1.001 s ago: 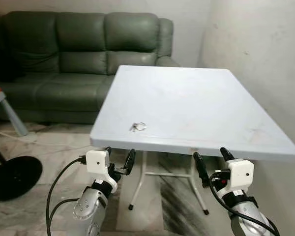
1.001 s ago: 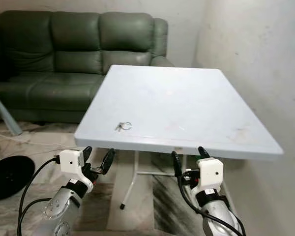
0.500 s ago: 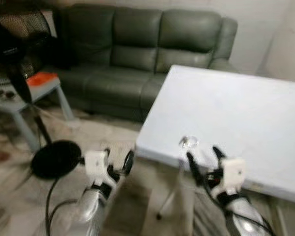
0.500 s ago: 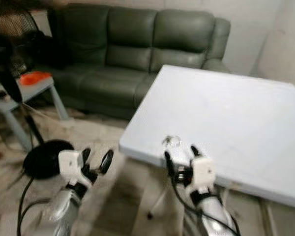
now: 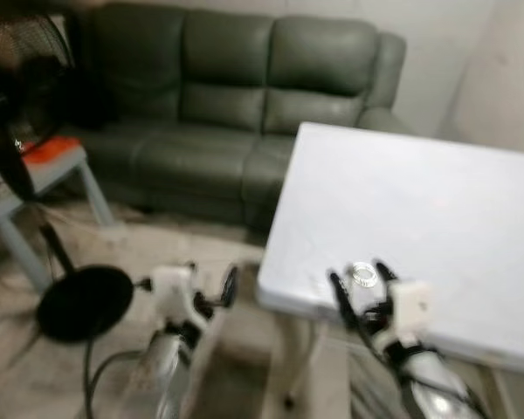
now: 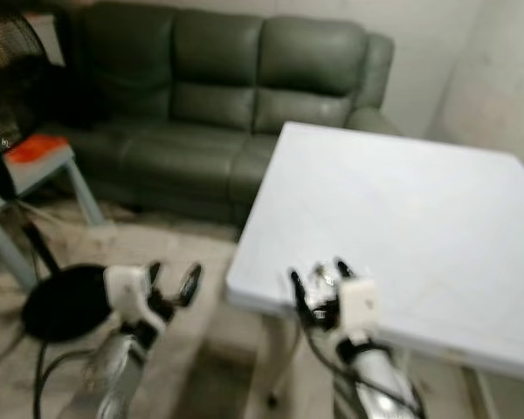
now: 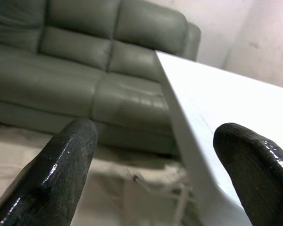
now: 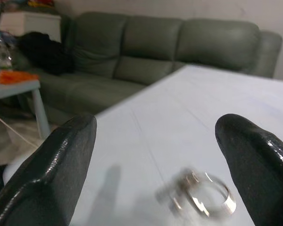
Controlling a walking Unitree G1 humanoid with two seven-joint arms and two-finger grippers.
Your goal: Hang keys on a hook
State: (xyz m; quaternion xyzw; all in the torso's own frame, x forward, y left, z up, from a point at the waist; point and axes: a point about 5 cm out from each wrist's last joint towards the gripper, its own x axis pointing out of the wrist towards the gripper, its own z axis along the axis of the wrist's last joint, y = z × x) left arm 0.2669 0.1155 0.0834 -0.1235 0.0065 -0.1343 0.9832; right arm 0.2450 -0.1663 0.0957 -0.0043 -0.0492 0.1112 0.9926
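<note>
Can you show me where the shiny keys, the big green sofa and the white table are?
Silver keys on a ring [image 8: 198, 197], right wrist view, on the ring.
Dark green leather sofa [image 5: 236, 83], left eye view, middle back cushion.
White square table [image 6: 402, 209], right eye view, bare top.

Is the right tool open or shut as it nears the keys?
Open. The right tool shows its two black fingers spread wide, with the keys lying on the white table between and ahead of them, not gripped.

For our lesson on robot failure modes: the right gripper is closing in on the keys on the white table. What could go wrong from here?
1. The keys lie near the table edge; a nudge from the open right gripper might push them off.
2. The views are blurred, so aim may be off.
3. The keys lie flat, so the fingers may slip over them.
</note>
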